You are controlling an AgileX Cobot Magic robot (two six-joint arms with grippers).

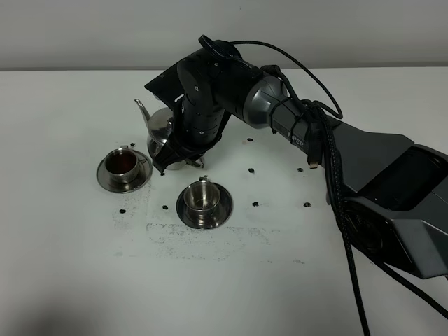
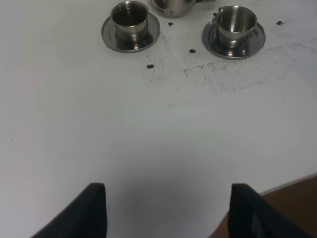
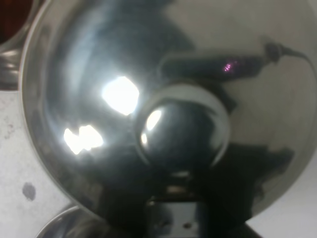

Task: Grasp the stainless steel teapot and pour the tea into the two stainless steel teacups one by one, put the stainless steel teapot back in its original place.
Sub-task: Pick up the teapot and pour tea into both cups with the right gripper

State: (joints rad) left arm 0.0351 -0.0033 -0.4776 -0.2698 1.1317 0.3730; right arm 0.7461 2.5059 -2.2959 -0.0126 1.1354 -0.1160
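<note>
Left wrist view first: left gripper [image 2: 167,198] low and well apart from the work, fingers [image 2: 94,210] spread wide on nothing, out of the way of the pour. Ahead of it a broad bare run of table [image 2: 148,129]; table edge close by one finger (little room to back off on that side).

Exterior high view, from the left: left teacup [image 1: 127,178] on its saucer [image 1: 105,182], already holding reddish-brown tea [image 1: 122,162], so judged done. Just beside it and further back, stainless steel teapot [image 1: 159,126], upright, spout toward the left, standing behind and between the two cups. Base hidden by the arm, so cannot tell whether set down or just lifted. Right gripper [image 1: 178,159] down at the pot's handle side, pressed together, seemingly pinching the handle, which leaves the spout free for tipping. In the right wrist view, lid knob [image 3: 181,126] right under the camera.

Next right and nearer, second teacup [image 1: 203,204] on the second saucer [image 1: 185,211], inside looking like bare steel, judged the one left to fill. Tight spacing between pot and saucers: best to lift first, then swing the spout across, else risk of clipping a rim. Further right, open table with scattered dark specks [image 1: 252,170], crowded only by the arm's own bulk.
</note>
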